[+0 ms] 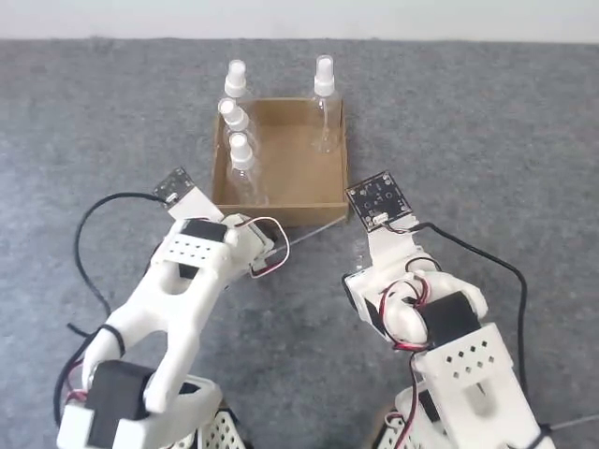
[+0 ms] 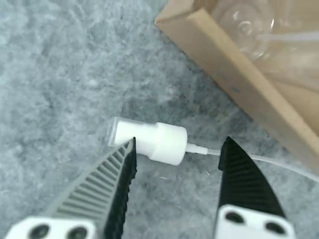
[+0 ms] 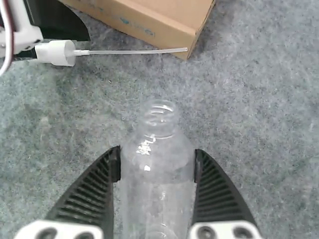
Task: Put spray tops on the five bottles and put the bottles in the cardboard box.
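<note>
Already four capped bottles (image 1: 241, 159) stood in or just behind the cardboard box (image 1: 281, 210). My right pincer (image 3: 157, 152) clamped the uncapped fifth bottle (image 3: 157, 186); my left pincer (image 2: 180, 143), apart, straddled the last spray top (image 2: 149, 139) on the tabletop (image 1: 468, 112), not yet fitted.

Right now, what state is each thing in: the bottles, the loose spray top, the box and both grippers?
capped bottles: four, tops on, standing in the box.
uncapped bottle: no top, mouth open, held by the right gripper.
spray top: loose, lying on its side on the carpet.
cardboard box: open-topped, four bottles inside.
left gripper: open, fingers either side of the spray top.
right gripper: shut on the uncapped bottle.
</note>
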Action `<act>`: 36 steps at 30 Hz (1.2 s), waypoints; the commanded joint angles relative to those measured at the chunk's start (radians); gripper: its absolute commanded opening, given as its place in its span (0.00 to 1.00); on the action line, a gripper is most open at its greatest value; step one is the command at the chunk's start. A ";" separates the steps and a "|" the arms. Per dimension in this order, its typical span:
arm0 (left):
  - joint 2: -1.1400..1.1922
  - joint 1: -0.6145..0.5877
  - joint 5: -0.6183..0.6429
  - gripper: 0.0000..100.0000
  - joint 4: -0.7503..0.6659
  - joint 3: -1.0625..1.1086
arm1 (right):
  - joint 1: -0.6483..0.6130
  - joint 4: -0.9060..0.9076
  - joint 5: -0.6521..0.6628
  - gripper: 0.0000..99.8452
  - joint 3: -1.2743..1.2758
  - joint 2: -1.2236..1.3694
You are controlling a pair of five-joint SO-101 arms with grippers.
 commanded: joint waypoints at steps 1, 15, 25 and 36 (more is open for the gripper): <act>0.011 -0.020 0.005 0.26 -0.015 0.012 | 0.012 -0.013 0.000 0.03 -0.011 -0.027; 0.011 0.061 -0.054 0.26 0.063 0.007 | 0.012 -0.013 0.000 0.03 -0.011 -0.027; 0.011 -0.081 -0.048 0.26 0.034 -0.001 | 0.012 -0.013 0.000 0.03 -0.011 -0.027; 0.000 -0.087 -0.048 0.26 -0.008 -0.019 | 0.013 -0.013 0.000 0.03 -0.011 -0.027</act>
